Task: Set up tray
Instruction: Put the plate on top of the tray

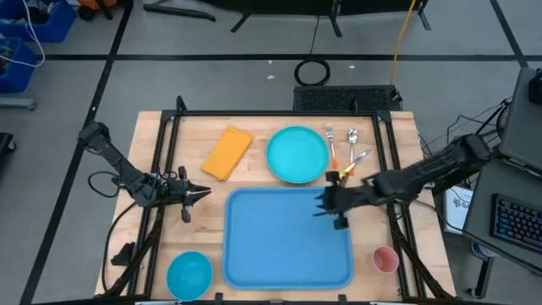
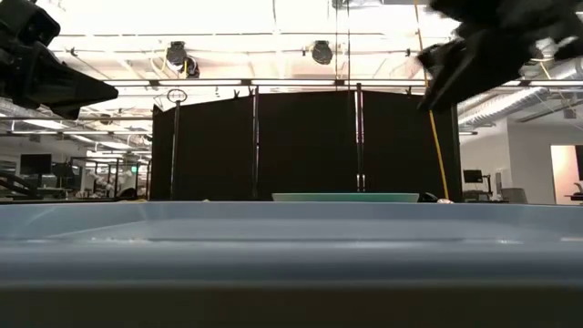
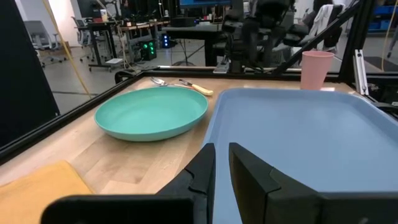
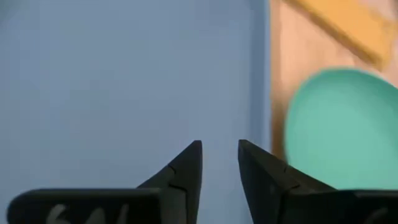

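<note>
Two grippers, both empty. Right gripper [image 1: 325,203] hovers over the tray's [image 1: 288,269] far-right corner, fingers [image 4: 186,171] narrowly parted, nothing between them. Left gripper [image 1: 203,193] waits just off the tray's left rim, fingers [image 3: 205,171] nearly closed, holding nothing. Tray sits bare at table centre-front.

Risk: teal plate [image 1: 296,154] lies just beyond the right fingertips, cutlery [image 1: 351,146] close beside it; a low sweep would likely knock forks off the back edge. Pink cup [image 1: 384,259] in front of the right arm could tip on retract.

Open room: whole tray floor, plus bare wood ahead of the left fingertips up to the tray rim.
</note>
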`<state>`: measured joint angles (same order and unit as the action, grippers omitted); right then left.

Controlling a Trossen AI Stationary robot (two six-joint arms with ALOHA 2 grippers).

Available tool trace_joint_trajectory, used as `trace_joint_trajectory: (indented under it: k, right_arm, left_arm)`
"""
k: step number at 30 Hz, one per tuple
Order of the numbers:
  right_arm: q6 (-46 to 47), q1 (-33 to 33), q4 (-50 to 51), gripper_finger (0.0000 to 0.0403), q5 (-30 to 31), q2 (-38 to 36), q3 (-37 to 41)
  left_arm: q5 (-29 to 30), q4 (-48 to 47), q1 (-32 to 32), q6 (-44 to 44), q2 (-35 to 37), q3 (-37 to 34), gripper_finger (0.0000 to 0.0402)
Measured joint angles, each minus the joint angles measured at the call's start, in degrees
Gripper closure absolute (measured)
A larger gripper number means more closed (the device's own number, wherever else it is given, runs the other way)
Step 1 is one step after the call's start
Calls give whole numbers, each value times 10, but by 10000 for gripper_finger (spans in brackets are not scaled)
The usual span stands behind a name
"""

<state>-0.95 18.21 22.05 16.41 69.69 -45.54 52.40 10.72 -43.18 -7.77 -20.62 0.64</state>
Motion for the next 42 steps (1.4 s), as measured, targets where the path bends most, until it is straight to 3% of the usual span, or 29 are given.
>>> trace_joint_trajectory:
  k: [6,12,17,30,42]
  right_arm:
    - [-79,-60,50,296,-1,118,-54]
    - [-113,-98,47,296,7,174,-55]
    - [-140,-124,20,296,44,181,-55]
    - [-133,-191,30,296,25,181,-55]
    - [-115,-197,46,296,-5,181,-55]
  left_arm:
    - [0,0,0,0,0,0,350]
    - [0,0,0,0,0,0,350]
    - [0,0,0,0,0,0,350]
    - [0,0,0,0,0,0,350]
    - [0,0,0,0,0,0,350]
